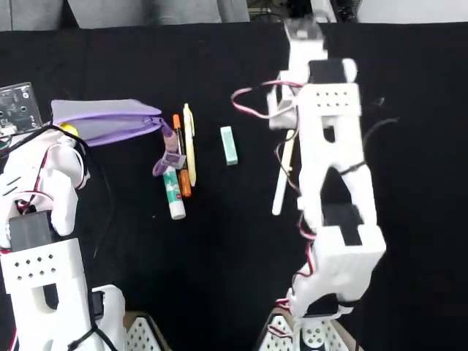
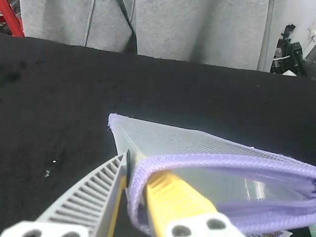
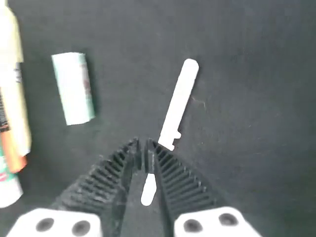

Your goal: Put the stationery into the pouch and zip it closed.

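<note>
The right gripper (image 3: 142,145) was shut and empty above a white stick (image 3: 180,94), which lay on the black table (image 3: 247,74). The left gripper (image 2: 134,165) was clamped on the purple edge of the pouch (image 2: 197,143), whose far end was cut off.

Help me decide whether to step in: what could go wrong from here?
The right gripper is still empty above the white stick, and the stick may swivel or slip when lifted. The left gripper holds the pouch by one edge, and its mouth looks narrow, so the long stick could snag going in.
</note>
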Tool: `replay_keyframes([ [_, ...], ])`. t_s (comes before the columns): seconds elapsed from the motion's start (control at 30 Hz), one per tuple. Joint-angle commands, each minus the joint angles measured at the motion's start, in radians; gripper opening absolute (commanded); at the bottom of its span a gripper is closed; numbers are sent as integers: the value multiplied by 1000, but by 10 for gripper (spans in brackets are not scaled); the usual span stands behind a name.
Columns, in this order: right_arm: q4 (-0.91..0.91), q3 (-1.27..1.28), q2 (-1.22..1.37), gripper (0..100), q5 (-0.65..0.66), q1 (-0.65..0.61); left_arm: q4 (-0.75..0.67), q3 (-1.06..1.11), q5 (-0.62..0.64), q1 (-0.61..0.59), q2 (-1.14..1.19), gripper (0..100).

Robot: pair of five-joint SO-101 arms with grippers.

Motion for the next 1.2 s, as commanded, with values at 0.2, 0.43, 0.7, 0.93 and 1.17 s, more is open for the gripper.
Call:
replay_keyframes([
  [0.2,-285,147,104,102,-144,37,-37,-16,-17,7,-20,29],
  [0.43,-284,122,150,262,-160,38,-37,-16,-17,7,-20,29],
  [0.7,-313,96,231,261,-160,35,-37,-16,-15,7,-20,29],
  [0.93,-198,-110,406,227,-160,38,-37,-16,-15,7,-20,29],
  [1.17,-49,-309,515,28,-107,40,-37,-16,-15,7,-20,29],
])
